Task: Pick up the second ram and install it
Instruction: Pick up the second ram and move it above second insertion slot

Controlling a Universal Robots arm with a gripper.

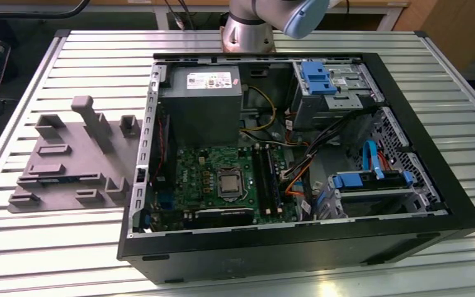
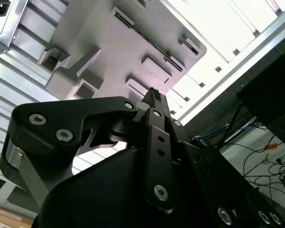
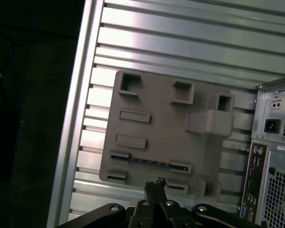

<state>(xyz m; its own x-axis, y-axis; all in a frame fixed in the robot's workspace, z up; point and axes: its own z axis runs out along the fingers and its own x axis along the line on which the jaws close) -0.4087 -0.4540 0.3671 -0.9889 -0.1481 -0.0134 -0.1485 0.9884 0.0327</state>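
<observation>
Grey plastic fixture plate (image 3: 156, 123) with rectangular pockets lies on the ribbed aluminium desk (image 3: 180, 42) in the first wrist view, just beside the perforated metal rear panel of the computer case (image 3: 275, 190). The second ram (image 3: 152, 163), a long, thin, dark green circuit-board stick, appears to stand on edge in a narrow slot of the plate, between two end pockets. The arm's black fingers (image 3: 151, 190) hang above the plate near that slot, pressed together and holding nothing, clear of the stick. In the second wrist view the fingers (image 2: 154, 102) show closed and empty, with the plate beyond them. In the exterior view the plate sits to the view's left of the open case. The stick (image 1: 79, 180) lies well apart from the long black memory slots (image 1: 264, 170) on the green motherboard (image 1: 213, 167). Judgement: the stick is light, stiff and fragile. It is best held across its two flat faces near mid-length, clear of the contact edge. The smooth faces may slip, and a skewed hold risks binding.
</observation>
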